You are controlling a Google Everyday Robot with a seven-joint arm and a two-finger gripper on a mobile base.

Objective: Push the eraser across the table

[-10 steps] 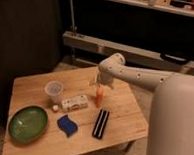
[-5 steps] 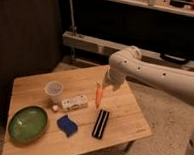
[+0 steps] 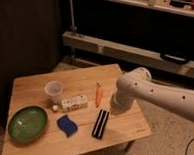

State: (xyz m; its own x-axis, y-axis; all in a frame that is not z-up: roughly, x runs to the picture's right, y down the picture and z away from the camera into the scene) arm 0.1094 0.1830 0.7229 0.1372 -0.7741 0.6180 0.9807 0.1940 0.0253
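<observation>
The eraser, a slim black block with a pale stripe, lies near the front of the light wooden table, pointing front to back. My white arm reaches in from the right. My gripper is at the arm's lower end, over the table, just right of the eraser's far end and apart from it. The arm's bulk hides most of it.
An orange stick lies behind the eraser. A white box, a small white cube and a clear cup stand left of centre. A blue wavy piece and a green bowl sit front left. The table edge runs close on the right.
The arm's end has moved up and toward the front right, from above the orange stick to beside the eraser's far end. The eraser has not moved.
</observation>
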